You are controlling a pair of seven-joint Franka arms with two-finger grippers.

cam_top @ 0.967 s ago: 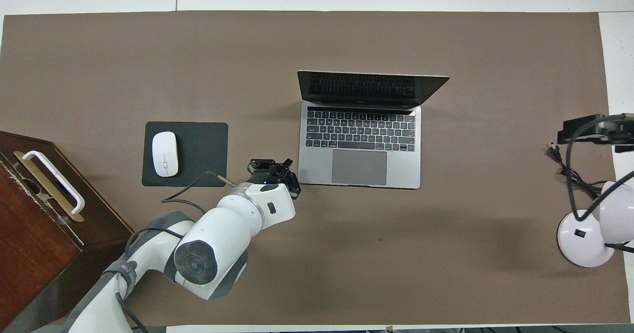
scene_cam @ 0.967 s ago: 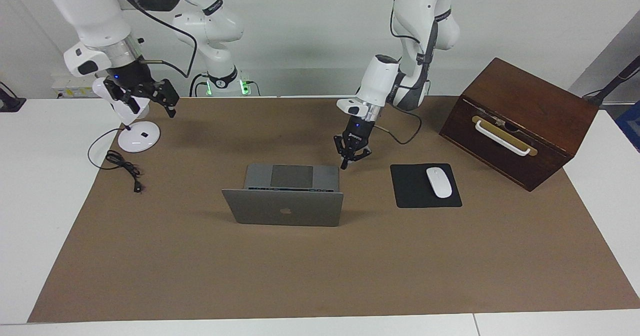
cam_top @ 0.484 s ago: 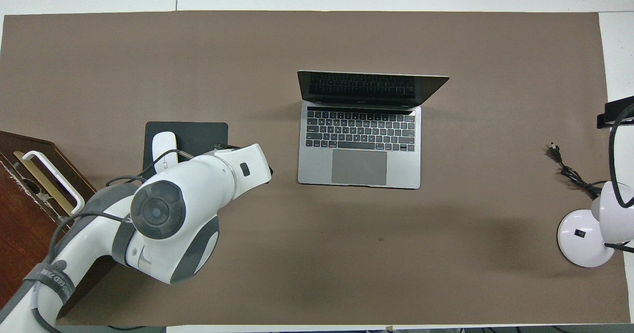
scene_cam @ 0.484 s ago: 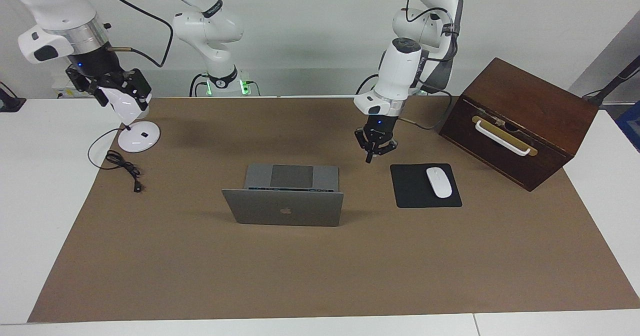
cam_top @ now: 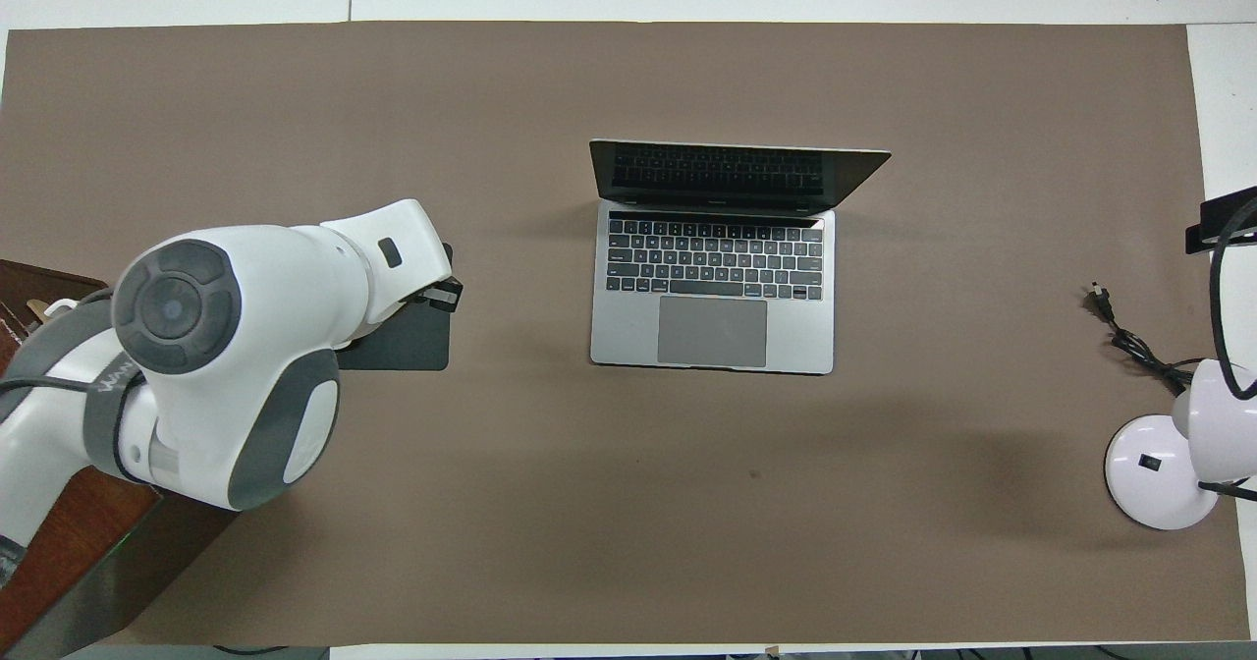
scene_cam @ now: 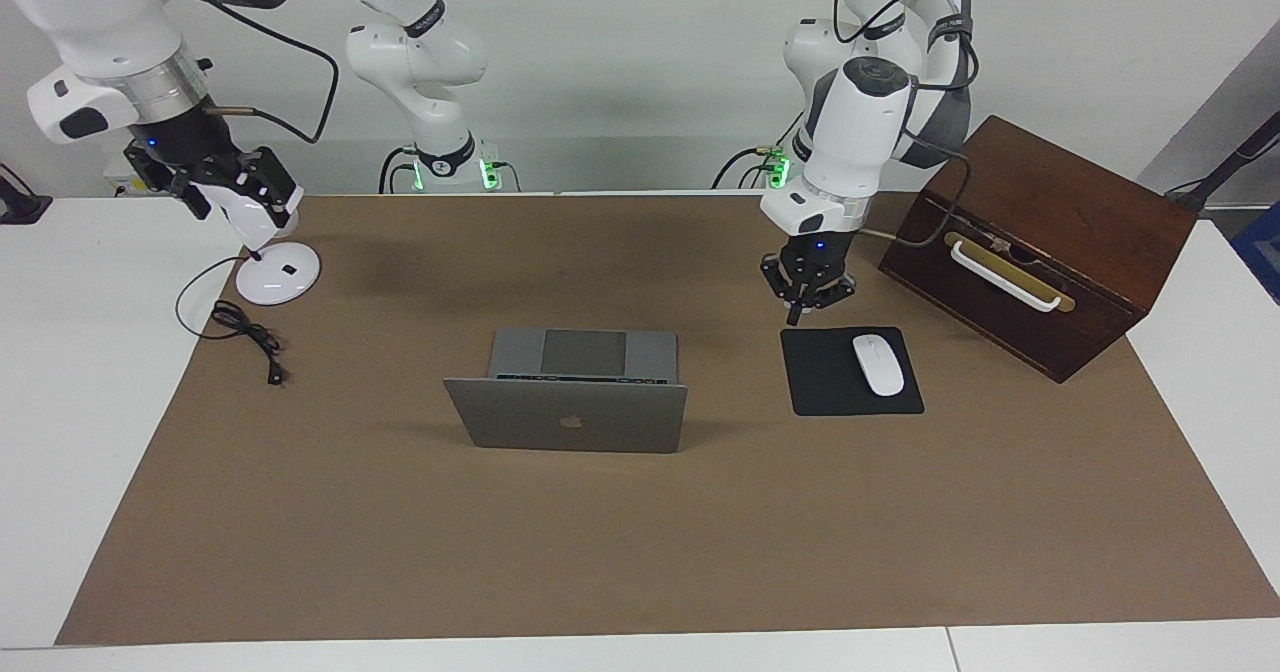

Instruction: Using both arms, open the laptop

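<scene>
The right gripper (scene_cam: pixel 232 192) hangs over the white desk lamp (scene_cam: pixel 270 252), its fingers open. The thin silver-grey aluminium laptop (scene_cam: pixel 570 402) stands open mid-mat. The left gripper (scene_cam: pixel 805 290), fingers shut, is over the black mouse pad (scene_cam: pixel 830 387); both should retract without brushing the lid.

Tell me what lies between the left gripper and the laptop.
Nothing: in the facing view, only bare brown mat separates the left gripper, hanging over the mouse pad's edge, from the open laptop.
</scene>
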